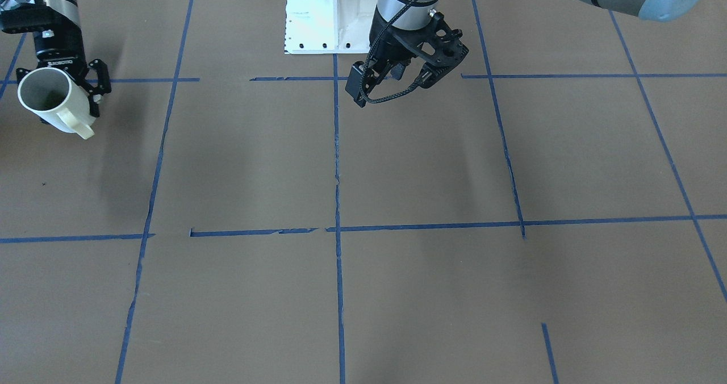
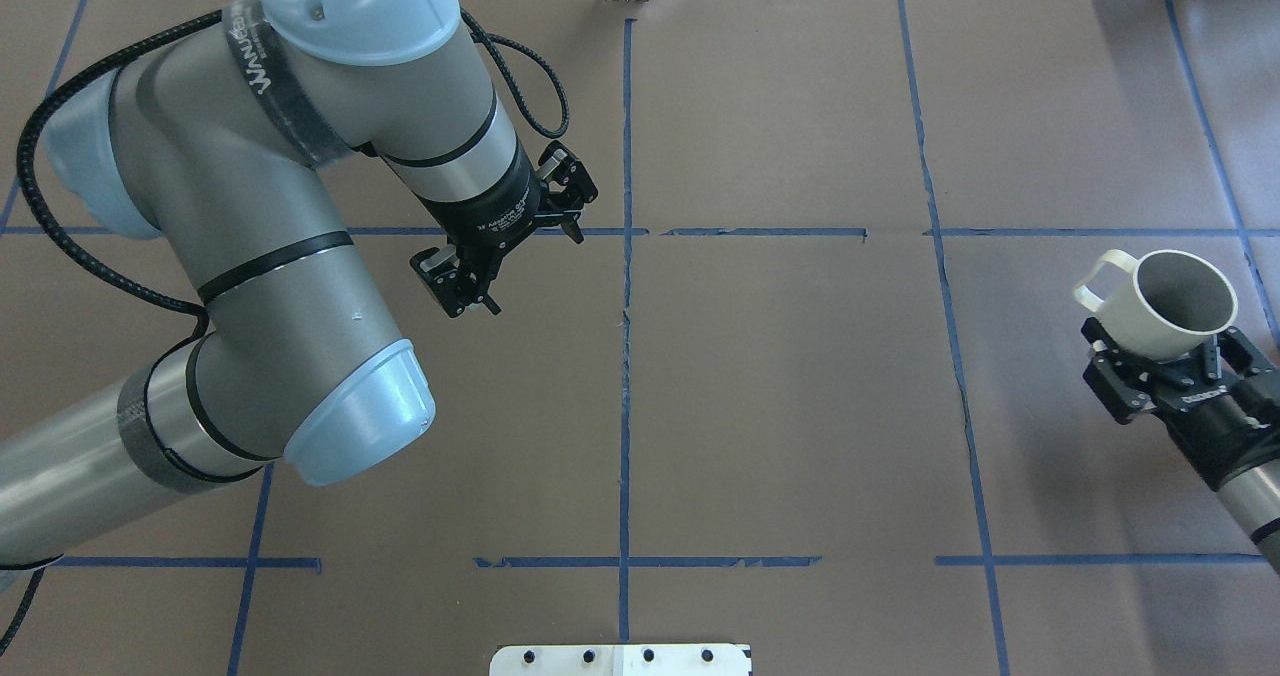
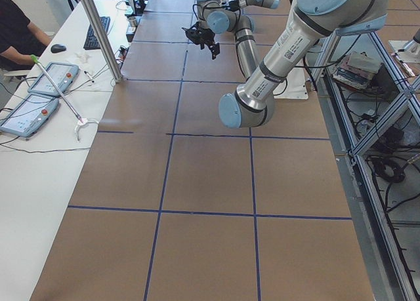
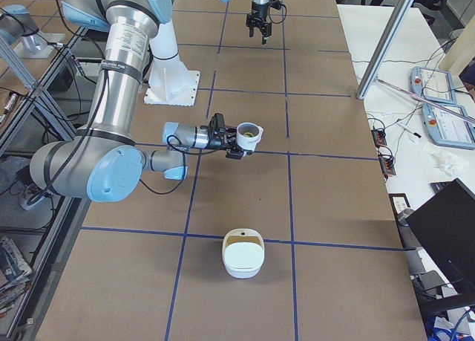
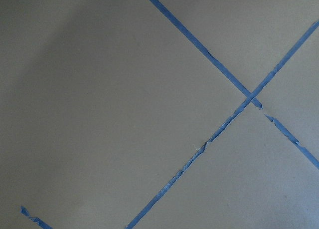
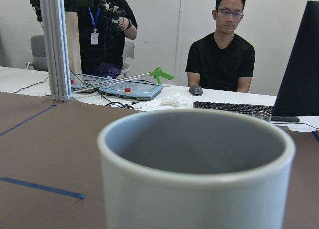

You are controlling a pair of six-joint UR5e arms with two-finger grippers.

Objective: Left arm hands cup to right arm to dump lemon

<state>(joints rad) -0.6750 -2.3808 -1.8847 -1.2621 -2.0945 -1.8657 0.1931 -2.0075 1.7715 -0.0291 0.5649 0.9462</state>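
Note:
The white cup [image 2: 1160, 301] is held in my right gripper [image 2: 1165, 348], which is shut on its lower body, at the table's right side. The cup is tilted, mouth up and away, handle to the left; it also shows in the front view [image 1: 48, 97]. The right wrist view shows its grey inside [image 6: 199, 144] with no lemon visible. In the exterior right view a yellowish tint [image 4: 249, 135] shows in the cup's mouth. My left gripper [image 2: 515, 236] is open and empty above the table's middle left, far from the cup; it also shows in the front view [image 1: 400, 74].
A white bowl-like container [image 4: 243, 253] sits on the table near its right end, below and beyond the cup. The white robot base [image 1: 332, 15] stands at the table's edge. Blue tape lines [image 5: 224, 124] cross the brown table. One person sits at a desk [image 6: 219, 49] beyond, another stands.

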